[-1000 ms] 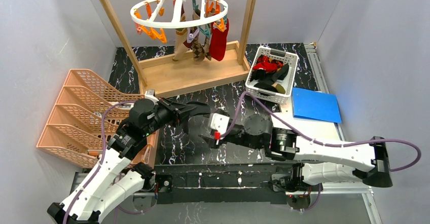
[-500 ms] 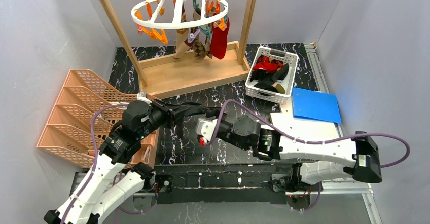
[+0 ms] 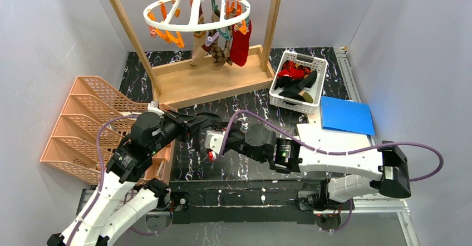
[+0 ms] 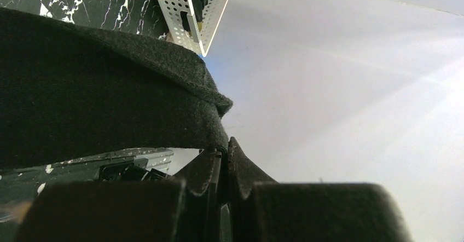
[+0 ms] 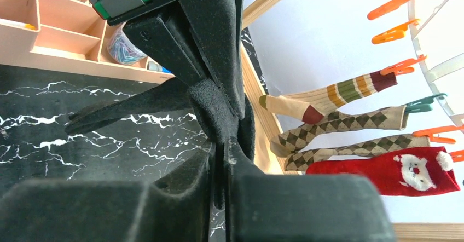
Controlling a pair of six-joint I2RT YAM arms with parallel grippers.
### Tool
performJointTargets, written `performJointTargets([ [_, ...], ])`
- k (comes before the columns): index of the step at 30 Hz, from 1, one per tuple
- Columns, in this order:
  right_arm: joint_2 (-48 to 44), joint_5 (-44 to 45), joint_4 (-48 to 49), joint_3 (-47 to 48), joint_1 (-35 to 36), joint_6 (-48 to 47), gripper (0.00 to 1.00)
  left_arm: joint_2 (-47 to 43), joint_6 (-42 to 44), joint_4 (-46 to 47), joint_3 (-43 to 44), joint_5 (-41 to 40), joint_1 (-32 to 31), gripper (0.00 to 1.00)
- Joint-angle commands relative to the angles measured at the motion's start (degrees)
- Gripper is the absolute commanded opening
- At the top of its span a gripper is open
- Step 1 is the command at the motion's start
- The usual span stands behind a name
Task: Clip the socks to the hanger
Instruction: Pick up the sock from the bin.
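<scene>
The black marbled table (image 3: 245, 104) bears a wooden frame (image 3: 211, 84) and a white basket (image 3: 290, 102).

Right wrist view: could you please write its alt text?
The right pincer pinches a black fabric sock that the left pincer, entering at top, grips. Behind, a striped sock, two argyle socks and a red Santa sock hang from orange and teal clips.

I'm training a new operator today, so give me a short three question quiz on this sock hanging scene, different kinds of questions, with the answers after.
1. True or false: the left hand and the right hand both grip the black sock.
2. How many hanging socks are clipped to the hanger? A one, B four, C nine.
3. Fill in: the spare socks lie in a white ____.
Key: 1 true; 2 B; 3 basket.
</scene>
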Motion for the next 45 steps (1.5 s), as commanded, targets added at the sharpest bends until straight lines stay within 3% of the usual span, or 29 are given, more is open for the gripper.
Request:
performJointTargets([
  [1,-1.17,0.94,-2.11,3.91,0.12,-0.3,0.09,-0.34,1.08,-1.22,2.77,-1.59,-0.16,0.0],
  [7,-3.79,-0.23,-14.19,7.29,0.16,4.64,0.01,-0.24,6.62,-1.66,4.79,-4.93,-0.16,0.61],
  [9,-4.82,-1.29,-19.14,8.85,0.18,8.7,0.01,-0.41,9.06,-1.75,5.41,-6.29,-0.16,0.76],
  [11,-5.79,-0.76,-22.38,10.33,0.12,14.4,0.01,-1.0,12.66,-2.24,6.33,-8.8,-0.16,0.82],
  [14,-5.91,1.1,-27.51,14.17,-0.71,27.5,0.01,-2.55,25.73,-2.92,7.91,-15.7,-0.16,0.86],
  [16,-3.92,-3.36,-34.51,20.15,-5.04,37.51,0.01,-4.08,35.27,-0.36,7.59,-18.94,-0.16,0.86],
  [18,-1.51,-12.11,-39.57,24.21,-12.26,48.0,0.01,-5.64,44.06,4.95,5.96,-18.77,-0.16,0.87],
  [19,-1.19,-18.49,-40.26,24.87,-16.24,52.97,0.01,-6.41,47.93,7.8,4.84,-17.78,-0.16,0.93],
  [21,-1.26,-31.65,-37.97,23.96,-24.88,62.92,0.01,-7.83,53.86,13.3,2.25,-14.3,-0.16,0.98],
  [25,-0.64,-48.18,-30.35,21.06,-31.81,78.75,0.01,-9.95,62.85,21.77,-1.76,-3.28,-0.16,0.98],
  [28,0.53,-50.65,-34.05,23.88,-32.07,77.6,0.01,-9.65,70.58,22.82,-2.92,4.66,-0.16,0.98],
  [33,1.24,-45.79,-46.8,29.86,-32.07,67.1,0.01,-4.62,79.62,18.44,-0.44,14.23,-0.16,0.96],
  [41,2.55,-47.86,-56.12,35.9,-32.07,58.66,0.01,-0.83,86.22,22.23,-0.54,22.8,-0.15,0.94],
  [45,2.15,-48.32,-57.83,36.46,-32.0,54.05,0.01,0.08,86.23,28.69,-2.06,26.35,-0.16,0.91],
])
